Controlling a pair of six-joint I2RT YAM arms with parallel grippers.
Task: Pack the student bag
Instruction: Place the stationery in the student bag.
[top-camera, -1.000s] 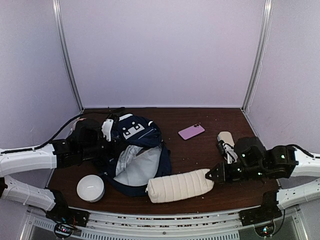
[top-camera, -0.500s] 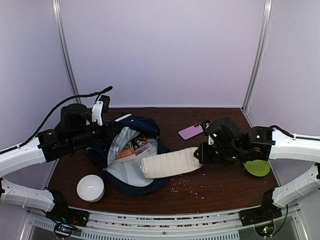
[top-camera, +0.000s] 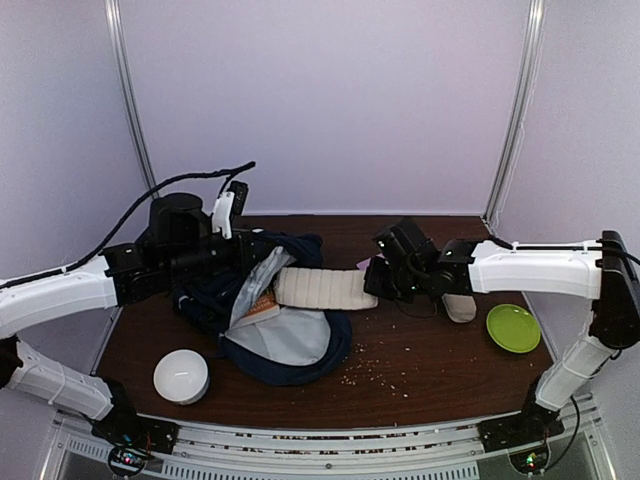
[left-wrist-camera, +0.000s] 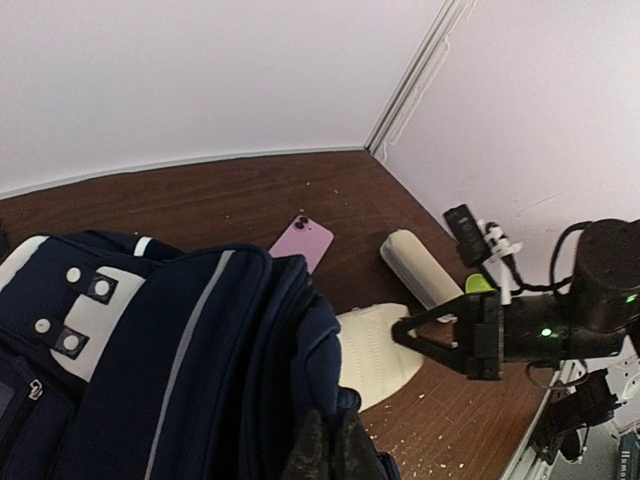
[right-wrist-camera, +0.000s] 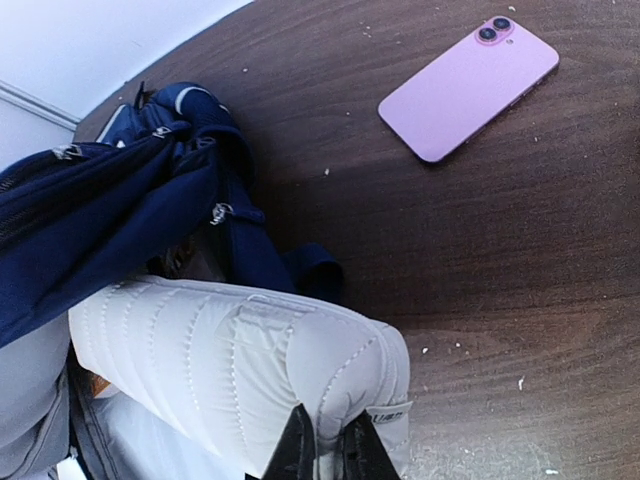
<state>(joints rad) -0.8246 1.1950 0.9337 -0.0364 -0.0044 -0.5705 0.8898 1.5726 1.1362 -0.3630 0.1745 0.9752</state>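
The student bag (top-camera: 290, 345) is lying on the left half of the dark wooden table (top-camera: 450, 375), its mouth gaping towards the middle so that the light grey lining is showing. The left gripper (left-wrist-camera: 330, 446) is clenching a fold of the bag's navy fabric at the upper rim and holding that edge raised off the table. The right gripper (right-wrist-camera: 328, 446) is pinching the end seam of a white ribbed pouch (top-camera: 318, 288), jaws closed tight on it; the pouch is lying on its side, with its far end reaching over the bag's opening and touching the navy rim (how far inside it is sitting cannot be told). Something flat and orange is peeking out of the bag just beneath the pouch. A pink phone (right-wrist-camera: 468, 88) is lying face down on the table behind the pouch, apart from it. A beige roll (left-wrist-camera: 420, 268) is resting under the right arm, and a green plate (top-camera: 513, 328) is sitting near it to the right. A white round dish (top-camera: 181, 375) is standing near the front left edge, just beside the bag, and pale crumbs (top-camera: 372, 372) are scattered in front of the bag.
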